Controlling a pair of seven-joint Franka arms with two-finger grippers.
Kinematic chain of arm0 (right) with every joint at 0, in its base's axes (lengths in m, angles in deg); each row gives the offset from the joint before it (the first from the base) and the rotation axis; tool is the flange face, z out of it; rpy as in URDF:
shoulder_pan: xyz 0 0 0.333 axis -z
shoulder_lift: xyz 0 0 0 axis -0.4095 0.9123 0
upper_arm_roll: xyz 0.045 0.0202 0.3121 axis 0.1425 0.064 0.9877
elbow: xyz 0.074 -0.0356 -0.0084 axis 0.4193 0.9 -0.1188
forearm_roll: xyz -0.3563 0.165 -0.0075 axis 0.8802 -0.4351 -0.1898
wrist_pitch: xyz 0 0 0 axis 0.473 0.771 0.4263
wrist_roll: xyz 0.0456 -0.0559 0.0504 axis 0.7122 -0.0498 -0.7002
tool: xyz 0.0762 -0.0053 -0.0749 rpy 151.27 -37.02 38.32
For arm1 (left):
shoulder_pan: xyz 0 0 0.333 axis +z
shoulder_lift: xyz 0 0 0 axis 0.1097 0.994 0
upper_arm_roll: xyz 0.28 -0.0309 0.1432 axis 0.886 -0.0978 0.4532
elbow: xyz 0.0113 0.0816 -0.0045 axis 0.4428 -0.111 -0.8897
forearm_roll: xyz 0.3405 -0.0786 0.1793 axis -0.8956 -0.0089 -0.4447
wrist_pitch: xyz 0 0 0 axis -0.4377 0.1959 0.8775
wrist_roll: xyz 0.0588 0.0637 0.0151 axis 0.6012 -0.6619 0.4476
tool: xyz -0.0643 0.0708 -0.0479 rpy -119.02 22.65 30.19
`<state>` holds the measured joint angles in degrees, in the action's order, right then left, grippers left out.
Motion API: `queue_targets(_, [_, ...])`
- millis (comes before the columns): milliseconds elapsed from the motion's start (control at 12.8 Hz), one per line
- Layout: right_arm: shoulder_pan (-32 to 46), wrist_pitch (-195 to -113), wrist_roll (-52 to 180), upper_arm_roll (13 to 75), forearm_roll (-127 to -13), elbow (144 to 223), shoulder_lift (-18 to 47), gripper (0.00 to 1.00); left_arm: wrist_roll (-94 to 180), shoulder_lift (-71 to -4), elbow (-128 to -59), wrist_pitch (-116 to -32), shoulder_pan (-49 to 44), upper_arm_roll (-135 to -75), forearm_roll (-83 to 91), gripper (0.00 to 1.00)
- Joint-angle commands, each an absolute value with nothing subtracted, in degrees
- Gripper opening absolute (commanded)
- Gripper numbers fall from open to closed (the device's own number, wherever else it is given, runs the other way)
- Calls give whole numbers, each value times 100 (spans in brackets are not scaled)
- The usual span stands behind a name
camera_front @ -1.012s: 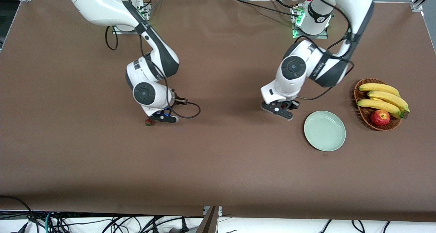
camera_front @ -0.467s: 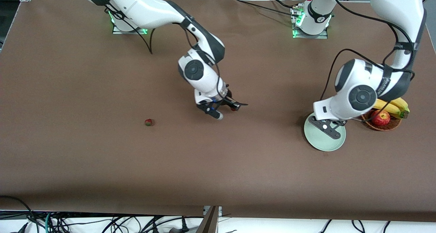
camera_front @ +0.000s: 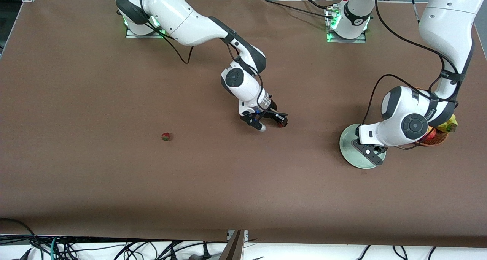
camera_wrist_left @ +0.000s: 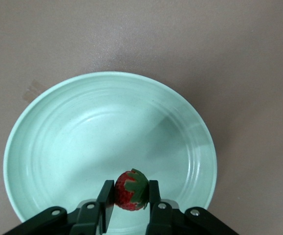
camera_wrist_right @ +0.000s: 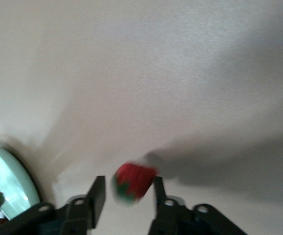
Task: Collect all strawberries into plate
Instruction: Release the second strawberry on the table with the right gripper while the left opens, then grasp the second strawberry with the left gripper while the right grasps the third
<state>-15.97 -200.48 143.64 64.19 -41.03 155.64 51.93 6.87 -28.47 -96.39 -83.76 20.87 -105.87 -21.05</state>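
My left gripper (camera_wrist_left: 129,186) is shut on a red strawberry (camera_wrist_left: 124,193) with a green cap and hangs over the pale mint-green plate (camera_wrist_left: 43,117). In the front view that plate (camera_front: 348,138) lies toward the left arm's end and is partly covered by the left hand. Over the middle of the table, my right gripper (camera_wrist_right: 128,180) stands open. A second strawberry (camera_wrist_right: 134,178) shows blurred between its fingers, with a gap beside one finger (camera_wrist_right: 97,193). In the front view this berry (camera_front: 280,124) shows at the right gripper (camera_front: 277,120). A third strawberry (camera_front: 166,137) lies alone on the table toward the right arm's end.
A brown wicker basket (camera_front: 437,139) with bananas (camera_front: 451,123) and a red apple (camera_front: 430,134) stands beside the plate, mostly hidden by the left arm. A brown cloth (camera_front: 114,176) covers the table. The plate's edge (camera_wrist_right: 4,178) also shows in the right wrist view.
The right arm has swung from the loose strawberry toward the plate, carrying a berry, and its jaws have just widened. The left arm has moved over the plate, still shut on its berry.
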Motion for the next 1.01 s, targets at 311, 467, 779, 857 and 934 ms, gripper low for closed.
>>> queue_targets(311, [-486,-17174,13085,6383,-3822,16252,3508,100,932,-3359,-9465,-7833,2124,-11008,-1462,100])
queue_targets(467, [120,-16266,11514,6365,-3822,16823,2953,100,1835,-3440,-9465,-7805,2115,-11272,-1231,100])
queue_targets(779, [677,-15383,8779,5551,-3787,17852,2354,100,4225,-3326,-9413,-7919,1555,-11590,-1240,100])
queue_targets(857, [686,-15435,8260,5304,-3735,18045,2344,100,4683,-3238,-9404,-8111,1344,-11581,-1248,100])
queue_targets(934, [764,-15514,7802,5119,-3674,18186,2344,100,5149,-3064,-9421,-8391,1176,-11581,-1275,100])
